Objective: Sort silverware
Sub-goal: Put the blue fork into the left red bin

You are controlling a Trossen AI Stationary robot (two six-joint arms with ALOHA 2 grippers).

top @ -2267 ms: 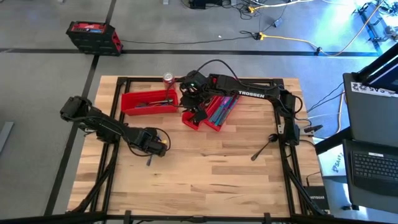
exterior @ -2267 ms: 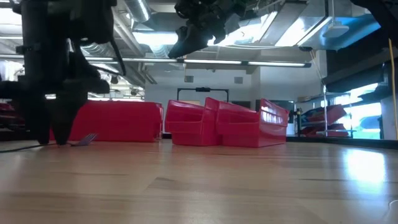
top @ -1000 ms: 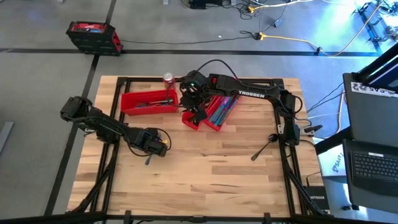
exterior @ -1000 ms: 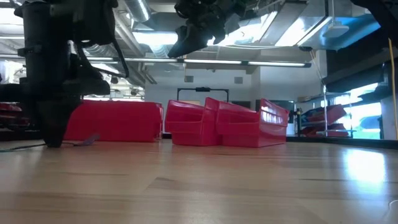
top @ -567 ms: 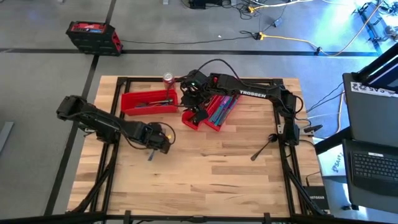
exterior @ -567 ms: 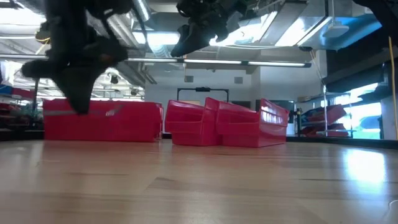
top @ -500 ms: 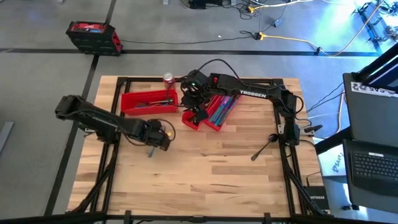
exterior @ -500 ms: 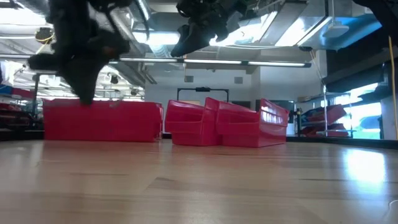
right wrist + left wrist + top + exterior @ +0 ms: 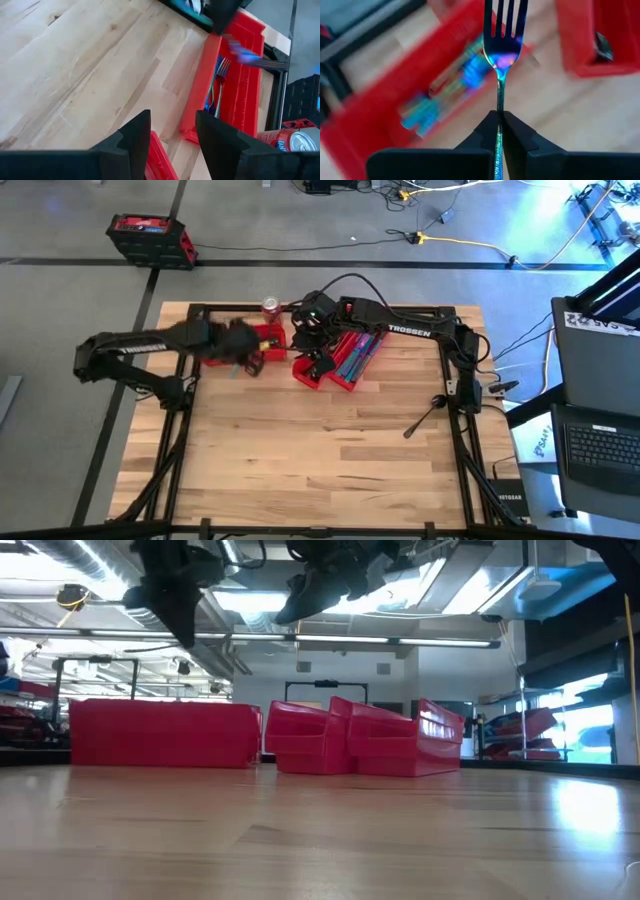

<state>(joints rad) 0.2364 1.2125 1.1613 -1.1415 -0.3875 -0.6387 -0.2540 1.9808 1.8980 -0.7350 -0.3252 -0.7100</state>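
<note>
My left gripper (image 9: 499, 117) is shut on an iridescent blue-purple fork (image 9: 503, 35) and hangs over the left red bin (image 9: 212, 346) at the table's far left. In the high view this gripper (image 9: 243, 358) is blurred. More silverware (image 9: 219, 82) lies in that bin. My right gripper (image 9: 172, 132) stands open, with nothing between its fingers, above the near end of the two slanted red bins (image 9: 345, 360). In the low view the left gripper (image 9: 180, 605) and the right gripper (image 9: 305, 595) both hang high above the bins. My left gripper pinches the fork's slim handle (image 9: 499, 106) between its two fingers. The fork runs on along the fingers, with its tines (image 9: 505, 15) out ahead. The fingers slant down from above, and the fork is lifted clear over the left red bin.
A red soda can (image 9: 270, 306) stands at the far edge beside the left bin. The slanted bins hold blue silverware (image 9: 352, 356). A dark stalk-like thing (image 9: 425, 417) lies near the right edge. Bare wooden tabletop (image 9: 320, 460) fills the near half.
My left gripper, part open before and now shut, has risen from the table's left middle and swung toward the far edge, ending above the left red bin. It has turned on the way. The fork has gone with it, lifted clear of the table.
</note>
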